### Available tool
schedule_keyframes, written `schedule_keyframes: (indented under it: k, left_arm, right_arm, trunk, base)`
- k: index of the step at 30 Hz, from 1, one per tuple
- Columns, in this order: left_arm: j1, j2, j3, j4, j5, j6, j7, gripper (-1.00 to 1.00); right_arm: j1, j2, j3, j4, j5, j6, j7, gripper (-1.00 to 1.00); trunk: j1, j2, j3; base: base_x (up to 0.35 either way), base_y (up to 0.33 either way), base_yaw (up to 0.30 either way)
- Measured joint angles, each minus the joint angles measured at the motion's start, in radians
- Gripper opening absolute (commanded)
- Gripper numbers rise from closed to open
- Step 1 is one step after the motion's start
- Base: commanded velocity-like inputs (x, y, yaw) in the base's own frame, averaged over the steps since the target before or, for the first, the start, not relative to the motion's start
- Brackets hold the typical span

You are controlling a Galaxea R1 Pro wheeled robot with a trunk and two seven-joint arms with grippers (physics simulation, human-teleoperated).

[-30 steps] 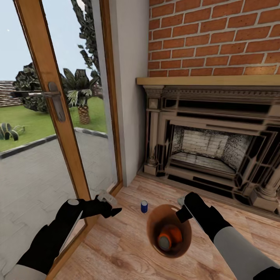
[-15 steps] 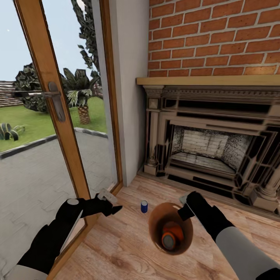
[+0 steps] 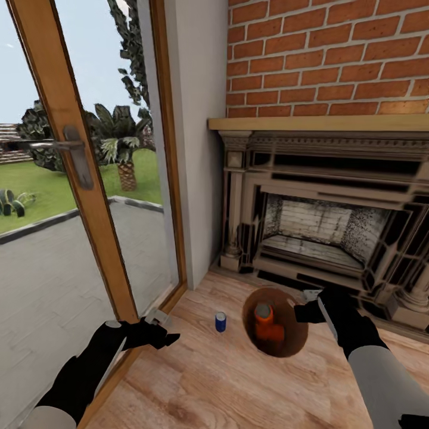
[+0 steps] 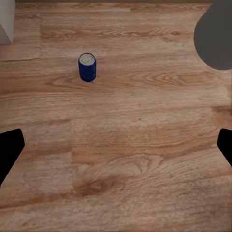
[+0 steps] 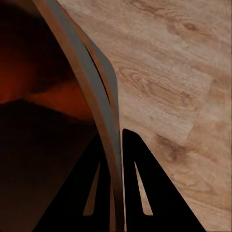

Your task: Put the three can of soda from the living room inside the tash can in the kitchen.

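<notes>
Right claw pinches the trash can by its rim, tilted so its 2 orange cans stay inside, while the left claw, spread wide and empty, hangs near the blue can standing on the floor.

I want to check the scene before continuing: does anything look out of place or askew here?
Yes. The bucket, held at its rim by the right gripper, tilts with two orange cans tumbled inside. The blue can stands alone on the floor.
</notes>
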Motion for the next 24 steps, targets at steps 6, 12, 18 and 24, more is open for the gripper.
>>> schedule_keyframes:
  k: [6,12,18,24]
  left_arm:
    - [0.0,-0.002,-0.001,0.005,0.001,0.0,0.0,1.0]
    - [0.0,-0.003,-0.001,0.006,0.001,0.0,0.0,1.0]
    - [0.0,-0.003,-0.001,0.006,0.001,0.0,0.0,1.0]
    - [0.0,-0.003,-0.001,0.006,0.001,0.0,0.0,1.0]
  right_arm:
    - [0.0,0.0,-0.008,-0.013,-0.074,0.009,0.005,-1.0]
    - [0.0,0.001,-0.01,-0.013,-0.057,0.007,-0.001,-1.0]
    - [0.0,0.004,-0.01,-0.013,-0.041,0.006,-0.003,-1.0]
    - [0.0,0.005,-0.01,-0.013,-0.063,0.008,-0.001,-1.0]
  trunk:
    - [0.0,0.0,0.001]
    - [0.0,0.0,0.003]
    - [0.0,0.0,0.005]
    - [0.0,0.0,0.008]
  base:
    - [0.306,0.0,-0.188]
    - [0.252,0.0,-0.238]
    - [0.232,0.0,-0.244]
    - [0.226,0.0,-0.245]
